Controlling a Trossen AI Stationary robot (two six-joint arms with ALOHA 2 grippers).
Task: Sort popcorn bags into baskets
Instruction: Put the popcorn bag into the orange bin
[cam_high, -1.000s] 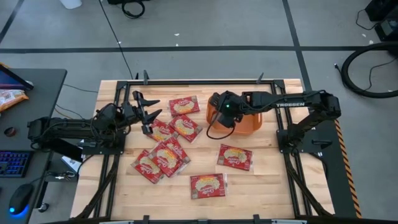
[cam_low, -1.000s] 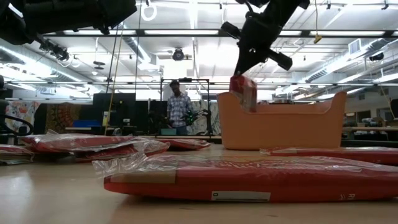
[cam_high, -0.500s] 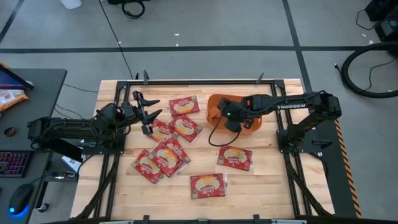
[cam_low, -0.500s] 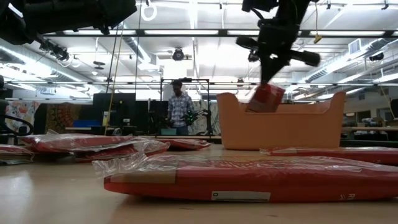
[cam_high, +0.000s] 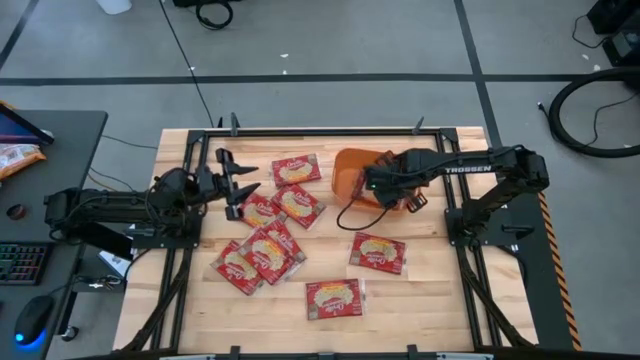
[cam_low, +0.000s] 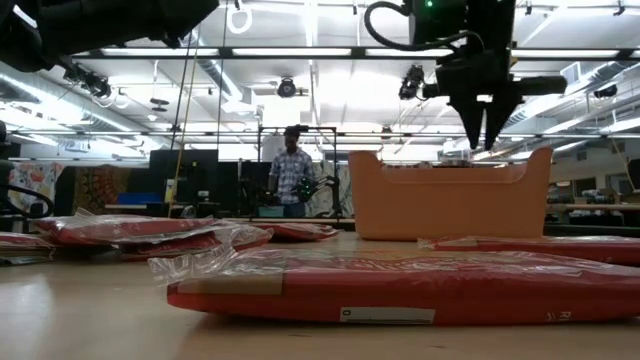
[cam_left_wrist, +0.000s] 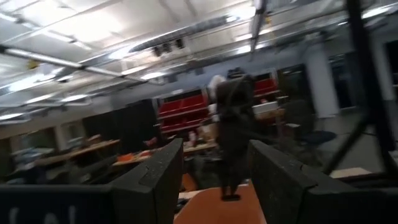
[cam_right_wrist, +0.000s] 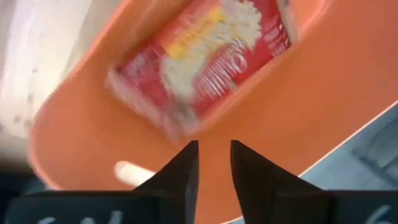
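Observation:
The orange basket (cam_high: 345, 165) stands at the table's back right, and in the low view the basket (cam_low: 450, 205) hides its contents. My right gripper (cam_high: 375, 188) hangs over it pointing down, open with nothing between its fingers (cam_right_wrist: 183, 171). One red popcorn bag (cam_right_wrist: 205, 56) lies flat on the basket floor below. Several more popcorn bags (cam_high: 272, 250) lie across the middle of the table, one popcorn bag (cam_low: 400, 285) close to the low camera. My left gripper (cam_high: 243, 178) is open at the left, near the bag cluster, holding nothing.
A black frame rail (cam_high: 300, 130) borders the table. On a dark desk to the left lie an orange-and-white packet (cam_high: 15, 155) and a keyboard (cam_high: 20, 262). A person (cam_low: 290, 175) stands in the room far behind the table.
My right gripper carried a bag from the basket's left rim to over its middle, then opened; the bag now lies in the basket. The left arm barely moved.

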